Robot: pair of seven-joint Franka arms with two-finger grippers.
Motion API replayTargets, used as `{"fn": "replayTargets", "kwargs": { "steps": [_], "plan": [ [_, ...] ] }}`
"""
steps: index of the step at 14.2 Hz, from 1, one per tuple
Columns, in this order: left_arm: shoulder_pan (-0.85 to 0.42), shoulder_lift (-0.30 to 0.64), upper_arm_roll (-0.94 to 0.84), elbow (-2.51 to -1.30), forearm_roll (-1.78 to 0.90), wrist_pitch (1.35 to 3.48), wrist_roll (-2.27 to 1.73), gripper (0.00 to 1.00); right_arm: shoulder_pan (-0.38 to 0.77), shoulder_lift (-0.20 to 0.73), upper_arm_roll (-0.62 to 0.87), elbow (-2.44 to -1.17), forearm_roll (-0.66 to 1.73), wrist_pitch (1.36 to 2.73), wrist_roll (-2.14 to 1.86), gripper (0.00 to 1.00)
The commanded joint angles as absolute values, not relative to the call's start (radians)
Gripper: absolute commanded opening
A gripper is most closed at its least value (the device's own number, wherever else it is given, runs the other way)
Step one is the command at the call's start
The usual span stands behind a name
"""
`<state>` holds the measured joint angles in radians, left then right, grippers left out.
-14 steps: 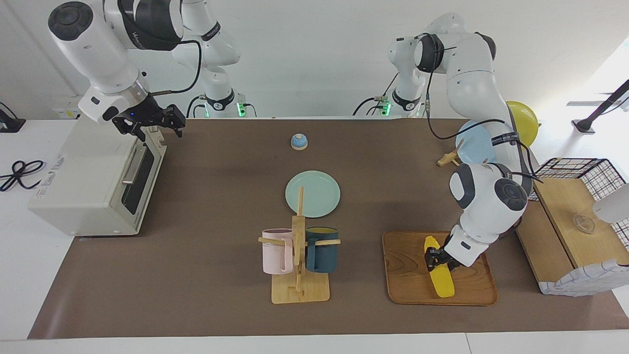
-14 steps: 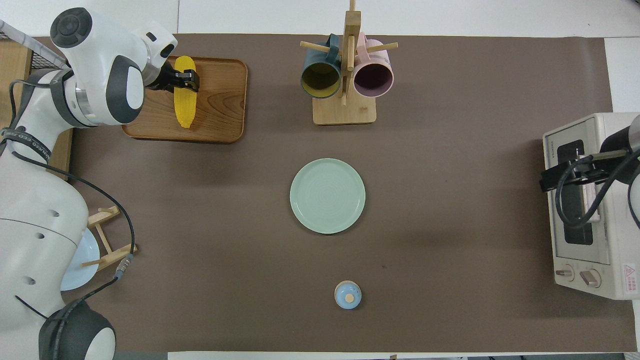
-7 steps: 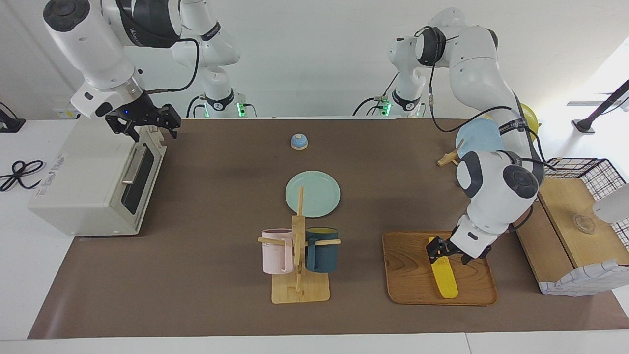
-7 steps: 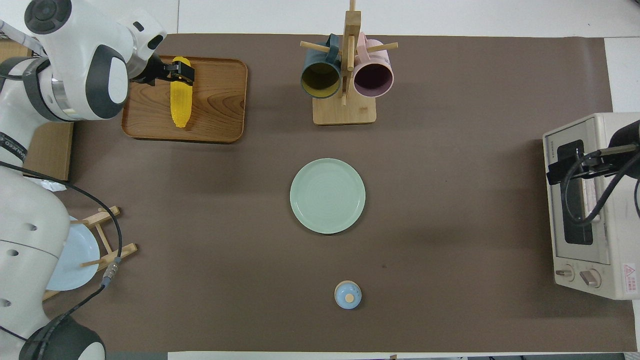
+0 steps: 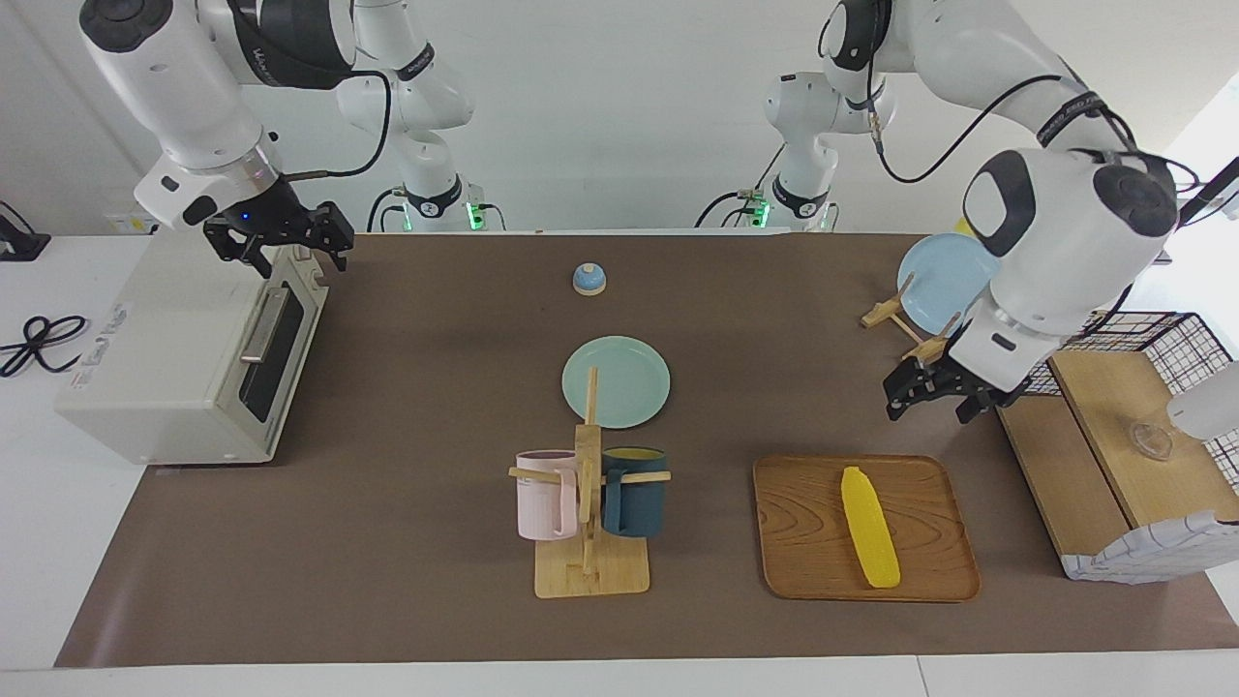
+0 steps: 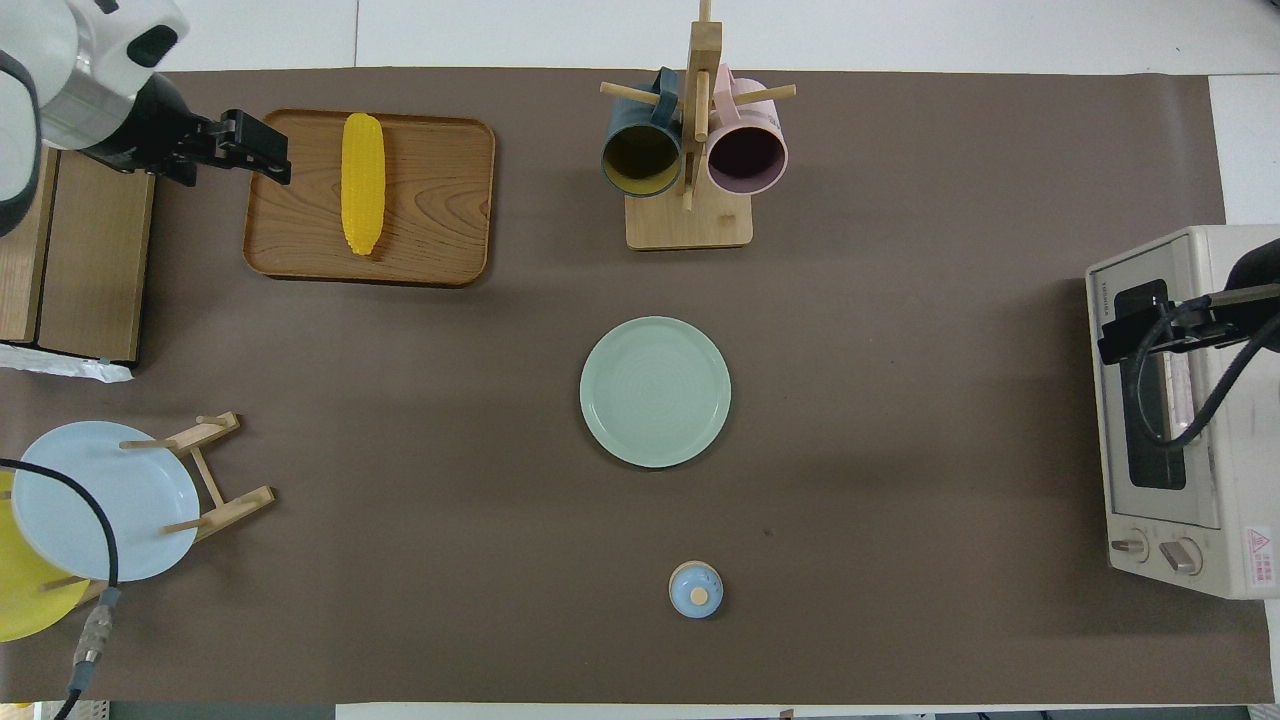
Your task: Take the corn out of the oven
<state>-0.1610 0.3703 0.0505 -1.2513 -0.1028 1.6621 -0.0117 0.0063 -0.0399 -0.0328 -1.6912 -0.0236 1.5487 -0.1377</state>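
Note:
The yellow corn (image 5: 869,528) lies free along the wooden tray (image 5: 803,542), also seen as corn (image 6: 362,180) on the tray (image 6: 440,200). My left gripper (image 5: 929,402) hangs open and empty in the air, off the tray's edge toward the wooden shelf; from above the left gripper (image 6: 262,152) sits beside the tray. The cream oven (image 5: 165,358) stands at the right arm's end of the table with its dark glass door shut. Over the door's top edge, my right gripper (image 5: 283,254) hovers open with nothing in it; the overhead view shows this gripper (image 6: 1125,325) above the oven (image 6: 1170,480).
A mug rack (image 5: 590,503) with a pink and a dark blue mug stands mid-table. A green plate (image 5: 616,381) and a small blue knob (image 5: 589,279) lie nearer the robots. A plate stand with a blue plate (image 5: 934,281) and a wooden shelf (image 5: 1113,436) are near the left arm.
My left gripper opened, let go of the corn on the tray, then rose and drew back off the tray toward the shelf. The right gripper barely shifted over the oven.

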Motion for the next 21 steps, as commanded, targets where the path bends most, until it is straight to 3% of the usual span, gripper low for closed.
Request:
{"fn": "replayTargets", "kwargs": {
  "steps": [1,5,10,14,21],
  "plan": [
    [-0.158,0.238,0.066,-1.305,-0.084,1.544,-0.028,1.0,0.0,-0.028,-0.028,-1.674,-0.021,1.551,-0.126,1.0],
    [-0.173,0.102,0.069,-1.333,0.003,1.375,-0.031,1.0,0.0,-0.031,-0.026,-1.674,-0.021,1.551,-0.124,1.0],
    [-0.158,-0.069,0.058,-1.552,0.003,1.37,-0.048,1.0,0.0,-0.031,-0.026,-1.674,-0.021,1.552,-0.124,1.0],
    [-0.163,-0.068,0.051,-1.591,0.003,1.492,-0.046,1.0,0.0,-0.031,-0.026,-1.674,-0.02,1.552,-0.124,1.0],
    [-0.127,-0.035,-0.005,-1.578,0.0,1.526,-0.043,1.0,0.0,-0.031,-0.026,-1.674,-0.02,1.552,-0.124,1.0]
  ]
}}
